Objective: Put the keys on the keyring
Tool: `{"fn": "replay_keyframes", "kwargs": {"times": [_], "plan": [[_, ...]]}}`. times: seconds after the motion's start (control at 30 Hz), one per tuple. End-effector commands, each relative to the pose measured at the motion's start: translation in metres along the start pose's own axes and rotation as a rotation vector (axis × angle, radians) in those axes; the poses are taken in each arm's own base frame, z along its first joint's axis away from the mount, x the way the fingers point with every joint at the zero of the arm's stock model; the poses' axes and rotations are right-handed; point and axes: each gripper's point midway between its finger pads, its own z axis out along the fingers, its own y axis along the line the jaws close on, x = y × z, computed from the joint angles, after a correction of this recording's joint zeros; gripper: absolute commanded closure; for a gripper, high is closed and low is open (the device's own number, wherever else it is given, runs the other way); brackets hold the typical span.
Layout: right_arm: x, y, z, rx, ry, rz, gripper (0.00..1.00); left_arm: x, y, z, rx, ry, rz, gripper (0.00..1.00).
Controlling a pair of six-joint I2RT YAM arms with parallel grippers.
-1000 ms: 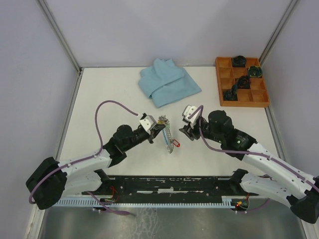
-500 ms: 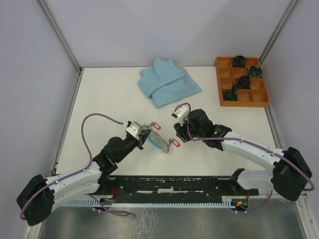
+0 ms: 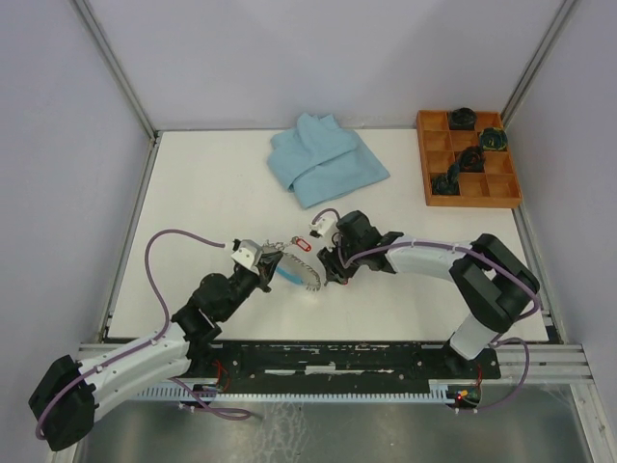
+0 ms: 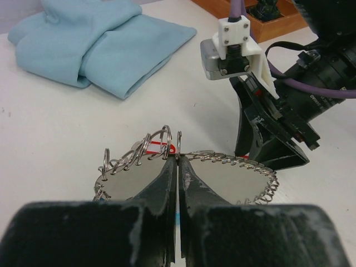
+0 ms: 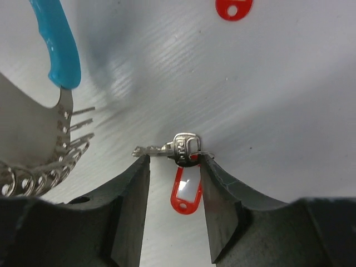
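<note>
L gripper [image 4: 177, 162] is pinching the keyring [image 4: 222, 177], fingers fully closed on its coiled edge. R gripper [image 5: 173, 167] is sitting just right of the keyring w/ jaws narrowly apart, straddling a silver key [image 5: 183, 147]. The key's red tag [image 5: 186, 196] is lying on the table [image 3: 193, 193] betw. the fingers. A second red tag [image 5: 233, 8] is lying just beyond the keyring, and the blue cloth [image 3: 323, 159] is lying well beyond it.

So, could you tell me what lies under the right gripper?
A small silver metal key with a red plastic tag lies on the white table between the right gripper's parted fingers. The tag's upper end is covered by the key's head.
</note>
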Motion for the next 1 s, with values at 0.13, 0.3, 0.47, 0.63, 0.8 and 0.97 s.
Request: {"fn": "replay_keyframes", "kwargs": {"times": [0.13,0.3,0.47,0.63,0.8,0.97], "plan": [[-0.049,-0.009,0.01,0.001,-0.082,-0.043,0.49,-0.024,0.006,0.002,-0.041,-0.09,-0.045,0.97],[-0.046,-0.018,0.014,0.047,-0.062,-0.012,0.5,-0.024,0.007,0.001,-0.048,-0.089,-0.042,0.97],[-0.051,-0.02,0.014,0.059,-0.059,0.002,0.52,-0.022,0.007,0.002,-0.049,-0.083,-0.039,0.97],[-0.048,-0.01,0.019,-0.016,-0.016,-0.04,0.52,-0.02,0.007,0.002,-0.045,-0.077,-0.035,0.97],[-0.037,-0.004,0.019,-0.067,0.045,-0.052,0.52,-0.021,0.006,0.002,-0.042,-0.077,-0.035,0.97],[-0.025,-0.001,0.013,-0.087,0.092,-0.046,0.53,-0.02,0.005,0.003,-0.036,-0.075,-0.034,0.97]]}}
